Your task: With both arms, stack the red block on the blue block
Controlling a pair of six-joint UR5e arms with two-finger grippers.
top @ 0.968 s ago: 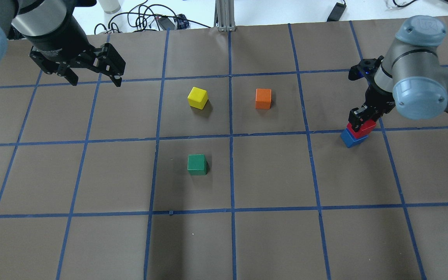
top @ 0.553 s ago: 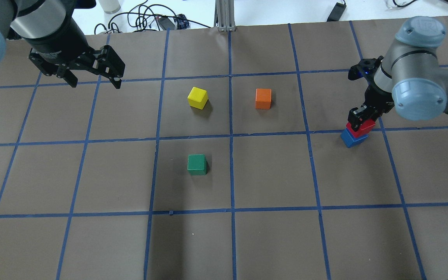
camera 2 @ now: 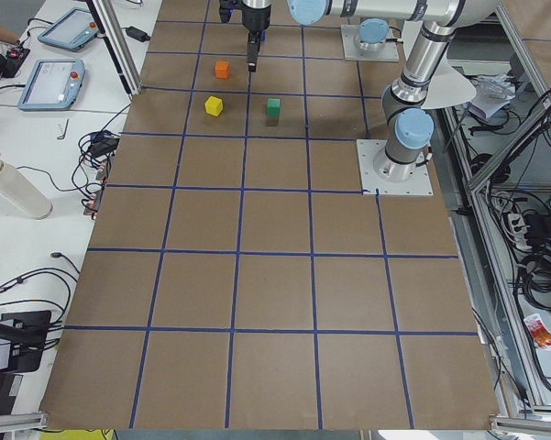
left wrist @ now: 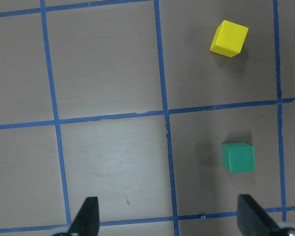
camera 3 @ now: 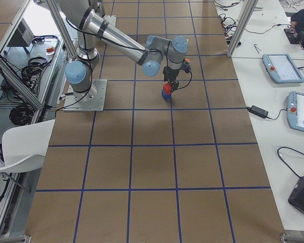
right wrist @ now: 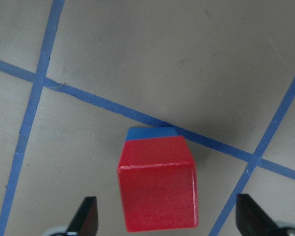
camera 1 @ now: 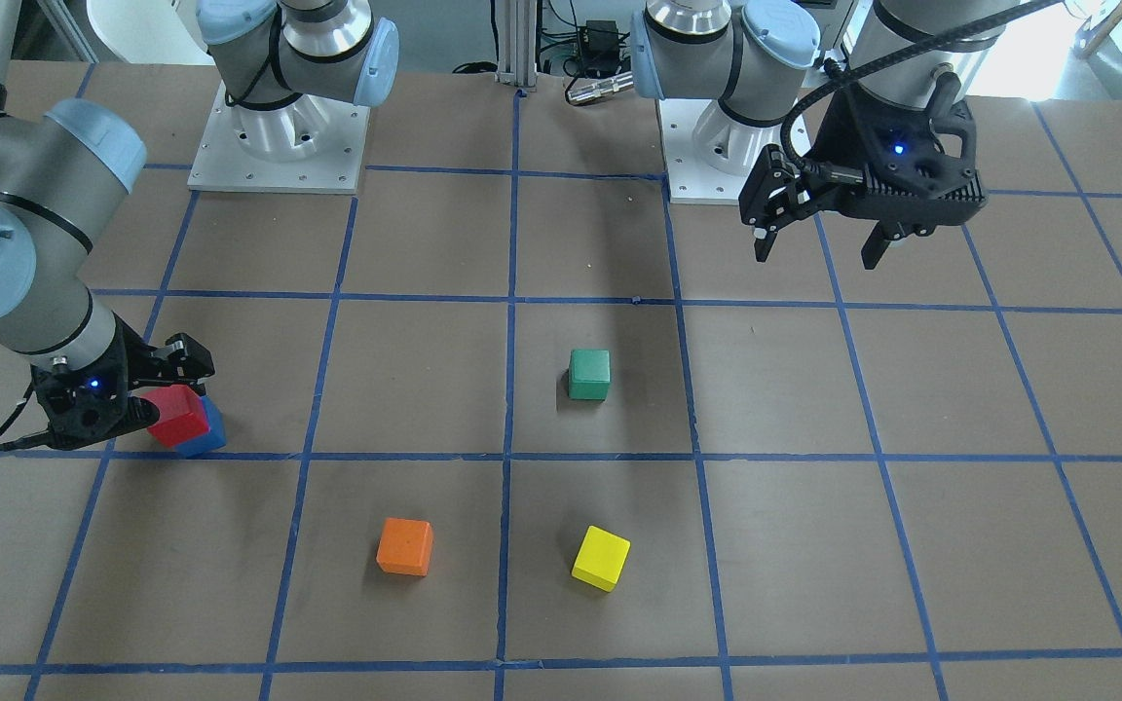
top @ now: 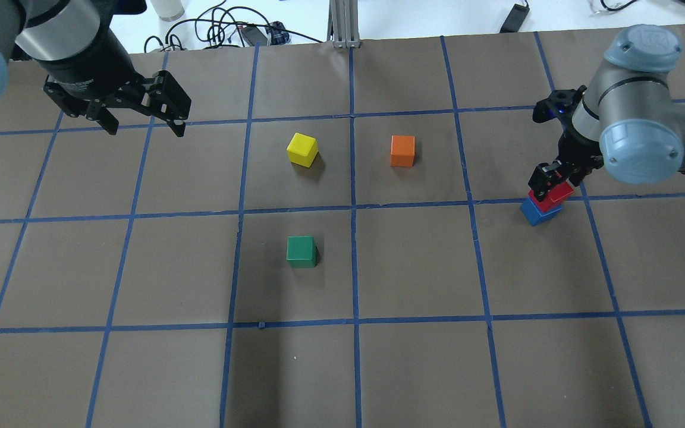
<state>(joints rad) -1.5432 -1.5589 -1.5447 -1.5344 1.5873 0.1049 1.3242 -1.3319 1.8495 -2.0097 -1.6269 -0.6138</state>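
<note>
The right jaws stand spread and released, one on each side of the red block point(right wrist: 157, 196), touching it on neither side. This block sits between them on the blue block point(right wrist: 151, 133), at the right of the overhead view, so a straight lift looks enough. The left jaws, open and empty, hang well apart at upper left.

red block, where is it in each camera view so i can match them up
Exterior front-facing: red block, far left, middle height.
Overhead exterior: right side, middle height.
Exterior left: cannot make it out.
Exterior right: upper middle.
Left wrist-mounted: not in it.
Right wrist-mounted: bottom centre.
Shared landmark: the blue block directly beneath it.
</note>
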